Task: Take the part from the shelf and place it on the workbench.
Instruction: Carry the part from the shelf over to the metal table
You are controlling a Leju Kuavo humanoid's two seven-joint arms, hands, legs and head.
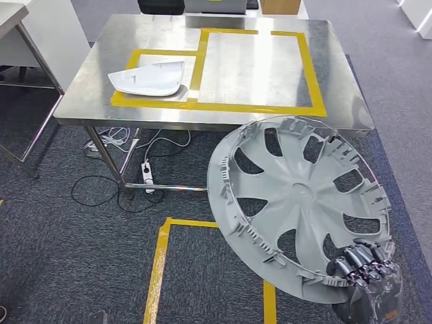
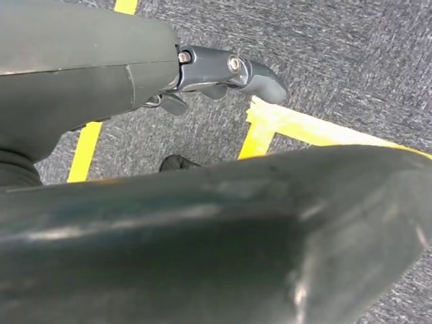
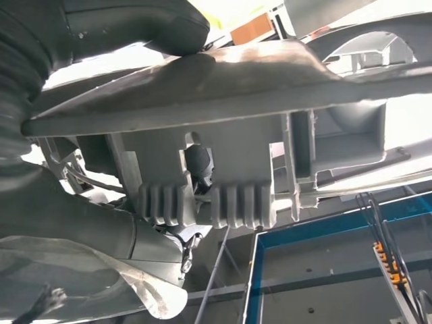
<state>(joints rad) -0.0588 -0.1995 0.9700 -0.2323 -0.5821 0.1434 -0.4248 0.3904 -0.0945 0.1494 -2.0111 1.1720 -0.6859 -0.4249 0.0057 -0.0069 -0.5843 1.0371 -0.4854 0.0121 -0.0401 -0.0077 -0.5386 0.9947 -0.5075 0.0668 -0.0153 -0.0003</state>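
Observation:
A large grey wheel cover (image 1: 300,202), inner ribbed side up, hangs tilted over the carpet just in front of the steel workbench (image 1: 92,101). My right hand (image 1: 368,282) grips its near rim at the lower right, dark fingers curled over the edge. Up close in the right wrist view, the cover's rim and clips (image 3: 229,175) lie against my right hand (image 3: 102,229). In the left wrist view my left hand (image 2: 224,71) hangs over the carpet with its fingers extended and nothing in it.
A white curved part (image 1: 148,77) lies in the left yellow-taped box on the workbench; the larger taped box (image 1: 254,67) to its right is bare. Cables and a power strip (image 1: 146,175) lie under the bench. Yellow floor tape (image 1: 158,263) runs ahead of me.

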